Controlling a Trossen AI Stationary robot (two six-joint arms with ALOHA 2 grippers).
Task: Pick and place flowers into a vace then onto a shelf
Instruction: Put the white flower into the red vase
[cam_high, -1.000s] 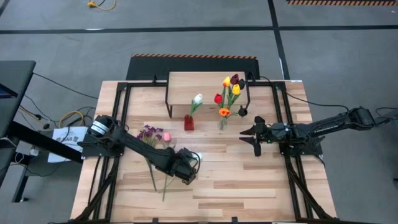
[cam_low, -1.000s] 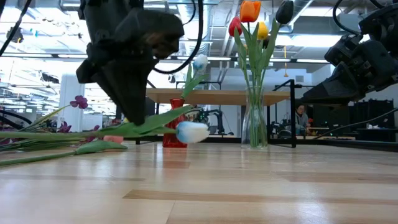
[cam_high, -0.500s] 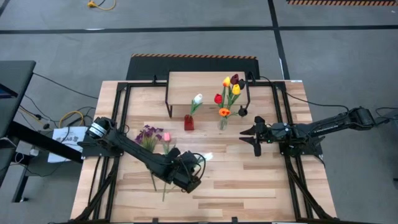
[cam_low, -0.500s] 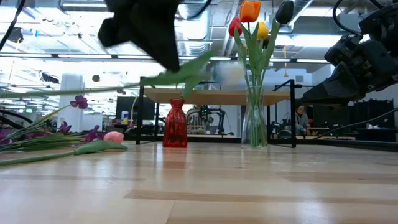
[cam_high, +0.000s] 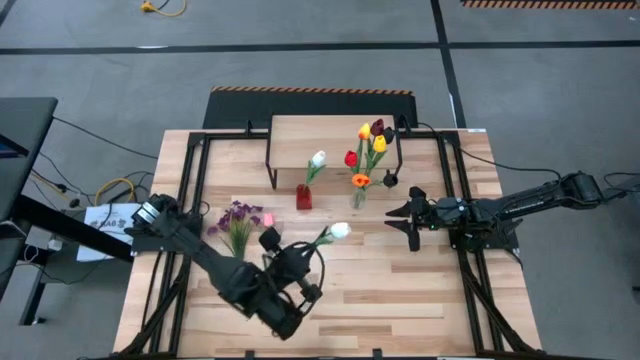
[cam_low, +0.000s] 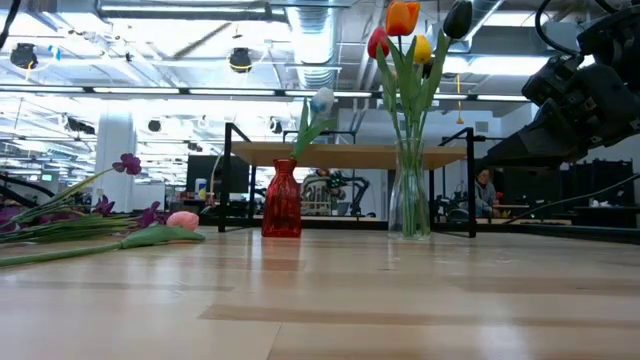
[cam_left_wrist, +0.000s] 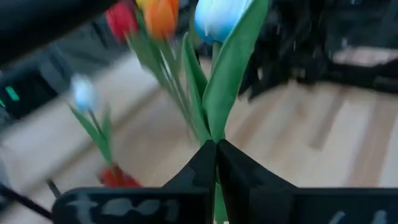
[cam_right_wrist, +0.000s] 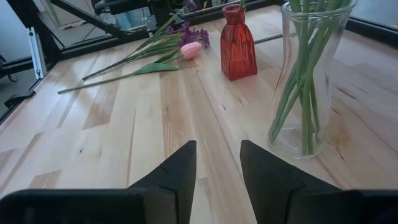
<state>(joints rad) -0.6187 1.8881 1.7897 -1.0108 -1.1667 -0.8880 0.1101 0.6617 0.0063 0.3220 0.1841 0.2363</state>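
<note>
My left gripper hangs above the table's middle, shut on a white tulip with a green stem and leaf. It is above the low view's picture. A clear glass vase in front of the shelf holds red, orange, yellow and maroon tulips. A small red vase holds another white tulip. Purple sprigs and a pink tulip lie flat on the table at the left. My right gripper waits open to the right of the glass vase. My left gripper pinches the white tulip's green stem between its two shut fingers, just below where the leaves branch off. The fingers come from the table's near left, close to level. The tulip is lifted clear of the table, its bloom pointing away toward the vases.
The shelf's black legs stand behind the two vases. Black frame rails run along the table's left and right sides. Bare wood lies between the vases and the near edge.
My left gripper has risen well clear of the table with the white tulip, leaving the low view upward. It has tipped from pointing down to nearly level and rolled. The tulip, which lay on the wood, now hangs in the air with its bloom swung toward the vases.
</note>
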